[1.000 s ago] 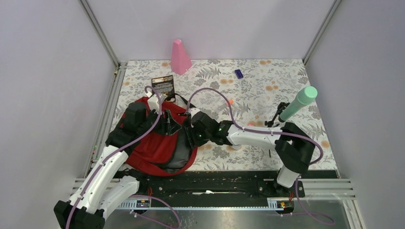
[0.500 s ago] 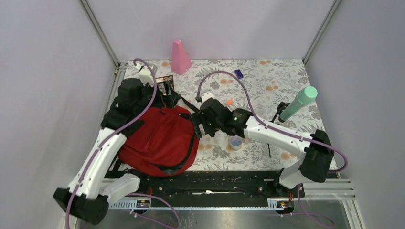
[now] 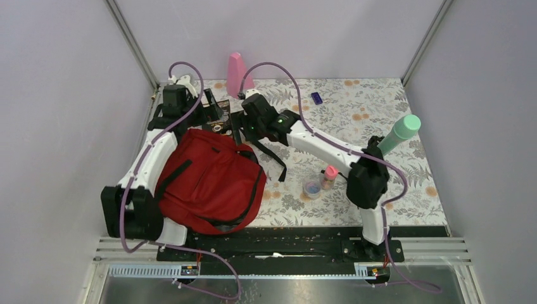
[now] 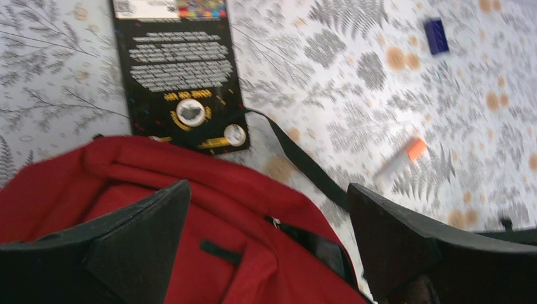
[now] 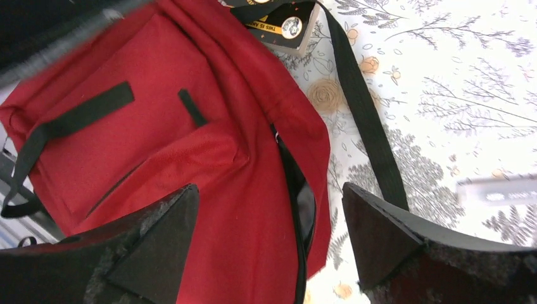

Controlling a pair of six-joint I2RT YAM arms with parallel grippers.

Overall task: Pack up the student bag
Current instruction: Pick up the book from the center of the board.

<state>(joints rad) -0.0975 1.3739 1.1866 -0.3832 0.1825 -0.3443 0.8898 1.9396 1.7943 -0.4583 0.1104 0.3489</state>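
We are starting nearest the bases, where the student bag is lying slumped on the left side of the table, its top end pointing away from us. To its right, a round tub and a pink-capped bottle are standing just beside each other.

At the bag's far end we are hovering both tools close together. The left gripper is spread wide with nothing between its fingers. The right gripper is equally wide and empty. Both are above red fabric. A black strap is trailing off the bag across the table. Just beyond the rim, a black book is lying flat, its near edge meeting the bag.

We are judging three risks. The arms are working so near each other that they could knock together. A finger could snag the loose strap and drag the bag. The book is so flat that a pinch may slide off it, and the limp fabric may fold shut over the opening.

Counting outward, we are seeing one bag, one tub, one bottle, one book, one orange-tipped marker, one green-capped tube, one blue block and one pink cone by the far wall.
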